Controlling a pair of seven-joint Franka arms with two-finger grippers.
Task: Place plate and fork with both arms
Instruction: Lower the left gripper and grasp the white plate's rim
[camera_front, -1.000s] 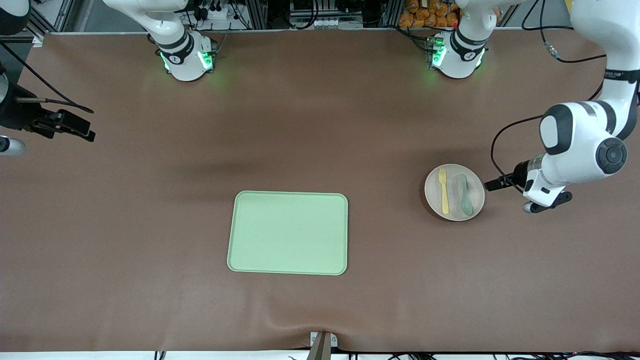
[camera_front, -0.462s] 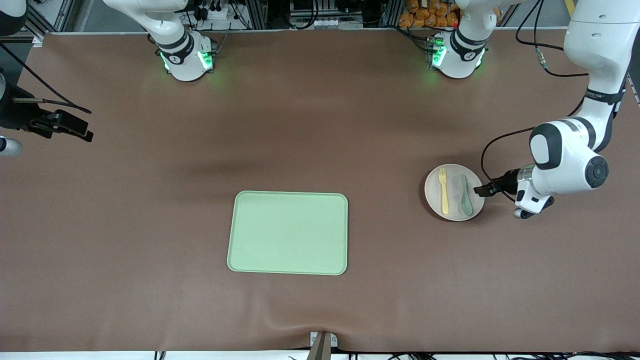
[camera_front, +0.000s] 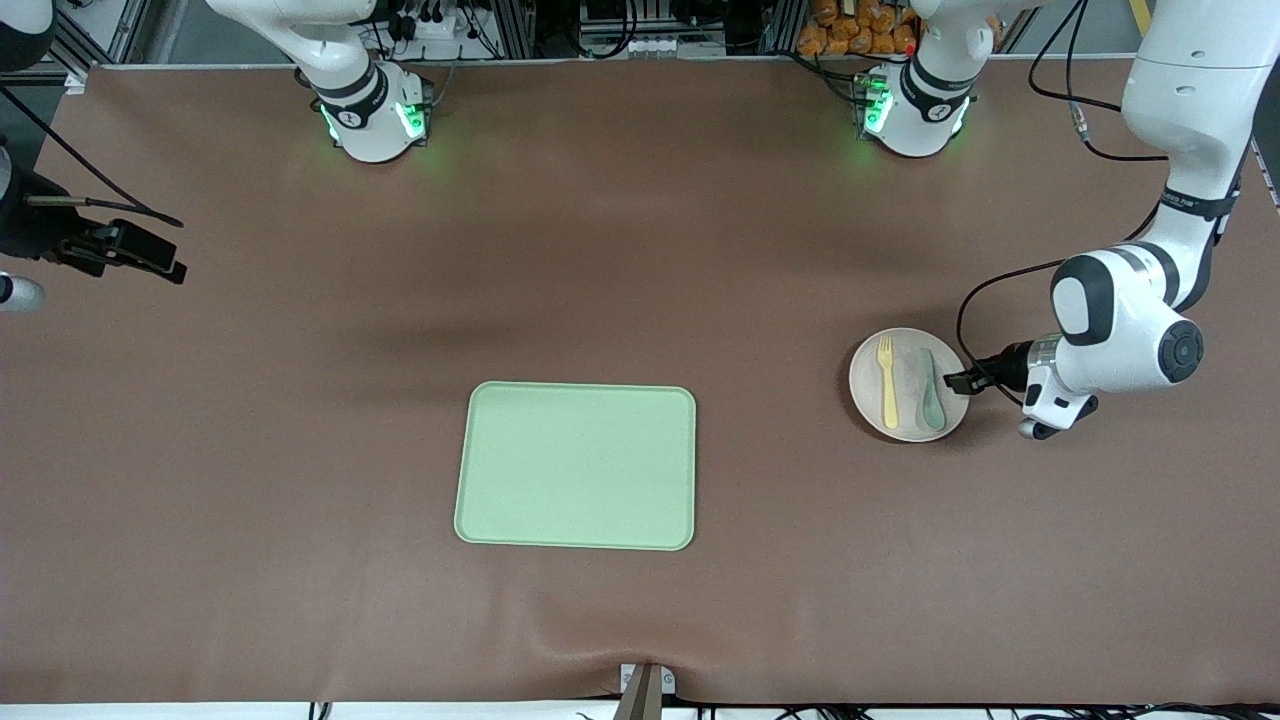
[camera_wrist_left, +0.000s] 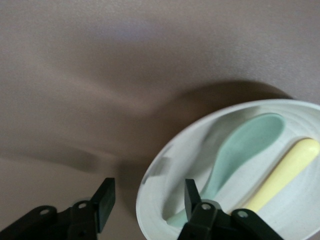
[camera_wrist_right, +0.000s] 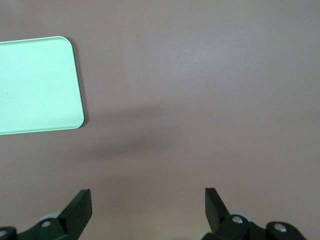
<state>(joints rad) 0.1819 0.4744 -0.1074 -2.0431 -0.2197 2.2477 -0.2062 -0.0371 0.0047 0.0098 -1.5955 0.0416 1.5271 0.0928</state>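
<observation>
The off-white plate (camera_front: 905, 425) lies on the table toward the left arm's end. On it lie the pale-yellow fork (camera_front: 887, 383) and a grey-green spoon (camera_front: 931, 388). My left gripper (camera_front: 958, 381) is open at the plate's rim. In the left wrist view, the left gripper (camera_wrist_left: 148, 195) straddles the plate's rim (camera_wrist_left: 152, 172): one finger is over the plate by the spoon (camera_wrist_left: 245, 150), the other is outside it. The fork's handle (camera_wrist_left: 285, 172) lies beside the spoon. My right gripper (camera_front: 150, 258) waits open over the right arm's end of the table; in the right wrist view the right gripper (camera_wrist_right: 148, 200) is empty.
A light-green rectangular tray (camera_front: 576, 466) lies mid-table, nearer to the front camera than the plate; its corner shows in the right wrist view (camera_wrist_right: 35, 85). Both arm bases stand along the table's top edge. A cable loops from the left wrist.
My left gripper has moved toward the plate and now straddles its rim. The right arm has barely moved.
</observation>
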